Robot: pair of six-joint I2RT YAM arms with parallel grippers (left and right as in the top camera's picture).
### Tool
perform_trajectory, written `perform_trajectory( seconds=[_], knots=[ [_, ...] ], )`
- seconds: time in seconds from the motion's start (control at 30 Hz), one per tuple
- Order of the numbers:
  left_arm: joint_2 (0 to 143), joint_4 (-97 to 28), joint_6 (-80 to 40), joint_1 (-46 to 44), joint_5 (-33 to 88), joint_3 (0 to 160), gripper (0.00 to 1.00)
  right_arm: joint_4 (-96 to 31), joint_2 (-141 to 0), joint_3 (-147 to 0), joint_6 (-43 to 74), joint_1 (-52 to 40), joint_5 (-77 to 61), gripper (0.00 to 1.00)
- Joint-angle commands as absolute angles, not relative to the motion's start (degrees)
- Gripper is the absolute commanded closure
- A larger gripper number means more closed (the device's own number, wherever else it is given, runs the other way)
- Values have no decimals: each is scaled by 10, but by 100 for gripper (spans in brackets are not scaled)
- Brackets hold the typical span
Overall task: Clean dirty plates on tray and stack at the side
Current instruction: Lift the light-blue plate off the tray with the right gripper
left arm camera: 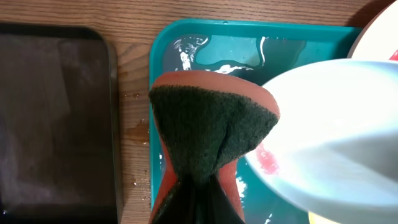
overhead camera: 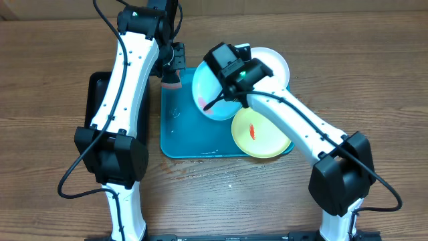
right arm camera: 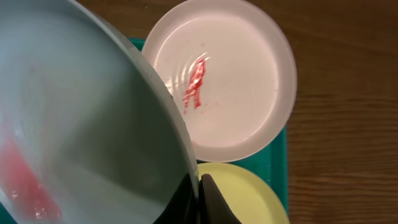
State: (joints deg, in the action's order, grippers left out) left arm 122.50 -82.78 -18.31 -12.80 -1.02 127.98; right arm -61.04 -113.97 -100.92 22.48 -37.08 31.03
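With left fingers, clamping a sponge over far-left corner of turquoise tray; with right fingers, pinching a tilted light-blue plate above tray centre.

Left wrist: fuzzy dark-green scouring face, orange foam, beside glossy plate.

Right wrist: clamped on thin rim; round white plate, red-smeared, overlapping tray's far-right corner; yellow-green plate at near-right.
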Motion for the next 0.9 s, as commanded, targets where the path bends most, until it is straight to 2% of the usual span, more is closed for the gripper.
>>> perform_trajectory(
  seconds=[0.0,0.2,0.4,0.87],
  knots=[
    [1221,-829,-184,-122,-4,1284,96,-612,-1111,-1025,225,-399,469,96],
    [1221,-830,-184,-120,-4,1284,96,-620,-1111,-1025,231,-446,597,96],
    [1221,-838,-184,-119,-4,1284,96,-641,-1111,-1025,305,-479,727,96],
    [1221,-840,-184,-119,-4,1284,96,-657,-1111,-1025,335,-484,773,96]
  ],
)
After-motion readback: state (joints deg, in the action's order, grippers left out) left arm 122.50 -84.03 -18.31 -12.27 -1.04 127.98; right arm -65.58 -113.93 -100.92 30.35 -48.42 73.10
